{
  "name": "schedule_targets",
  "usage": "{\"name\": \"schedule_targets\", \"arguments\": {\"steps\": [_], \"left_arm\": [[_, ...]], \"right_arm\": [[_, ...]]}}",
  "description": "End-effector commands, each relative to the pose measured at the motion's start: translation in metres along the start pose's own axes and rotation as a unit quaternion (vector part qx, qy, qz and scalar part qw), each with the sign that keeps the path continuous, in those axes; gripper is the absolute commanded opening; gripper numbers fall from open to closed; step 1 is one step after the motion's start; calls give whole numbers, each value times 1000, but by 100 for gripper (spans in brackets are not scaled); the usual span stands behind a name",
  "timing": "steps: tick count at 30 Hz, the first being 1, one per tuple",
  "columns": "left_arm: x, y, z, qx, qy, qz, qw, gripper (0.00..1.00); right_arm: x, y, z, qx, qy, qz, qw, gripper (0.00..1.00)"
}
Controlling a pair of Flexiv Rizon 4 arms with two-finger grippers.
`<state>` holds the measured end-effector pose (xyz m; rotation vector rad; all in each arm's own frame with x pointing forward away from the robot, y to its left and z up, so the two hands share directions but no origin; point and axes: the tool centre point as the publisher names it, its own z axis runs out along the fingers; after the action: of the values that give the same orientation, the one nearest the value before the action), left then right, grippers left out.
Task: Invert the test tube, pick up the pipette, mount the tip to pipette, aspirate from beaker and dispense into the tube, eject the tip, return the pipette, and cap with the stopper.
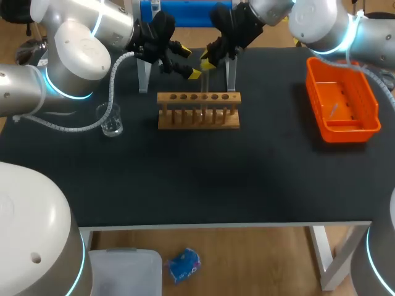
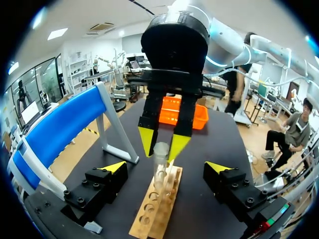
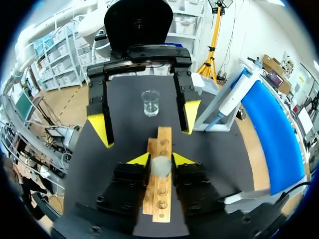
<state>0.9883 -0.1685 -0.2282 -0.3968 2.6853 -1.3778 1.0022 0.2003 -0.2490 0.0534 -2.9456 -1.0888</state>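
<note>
Test tube (image 2: 160,169) pinched near its top by right gripper (image 3: 160,160), upright over wooden rack (image 1: 197,112); can't tell if its lower end sits in a hole. Left gripper (image 2: 165,169) spread wide, facing the tube, not touching. Beaker (image 1: 111,120) on my left of rack, orange bin (image 1: 311,86) well off right.

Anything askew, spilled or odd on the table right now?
Nothing stands out. The wooden rack sits square, the beaker is upright with no spill showing, and the right gripper holds the test tube upright over the rack.
</note>
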Motion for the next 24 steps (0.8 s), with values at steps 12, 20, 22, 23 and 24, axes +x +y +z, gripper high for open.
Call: {"name": "schedule_targets", "arguments": {"steps": [12,20,22,23,24], "left_arm": [[-1,-1,-1,-3,2,-1,1000,100],[-1,-1,-1,-3,2,-1,1000,100],[-1,-1,-1,-3,2,-1,1000,100],[-1,-1,-1,-3,2,-1,1000,100],[-1,-1,-1,-3,2,-1,1000,100]], "right_arm": [[18,19,-36,-148,-25,5,989,100],[23,27,-32,-265,17,11,964,0],[23,27,-29,-288,29,10,957,0],[22,27,-27,-296,32,11,954,0],[21,26,-26,-306,36,13,951,0]]}}
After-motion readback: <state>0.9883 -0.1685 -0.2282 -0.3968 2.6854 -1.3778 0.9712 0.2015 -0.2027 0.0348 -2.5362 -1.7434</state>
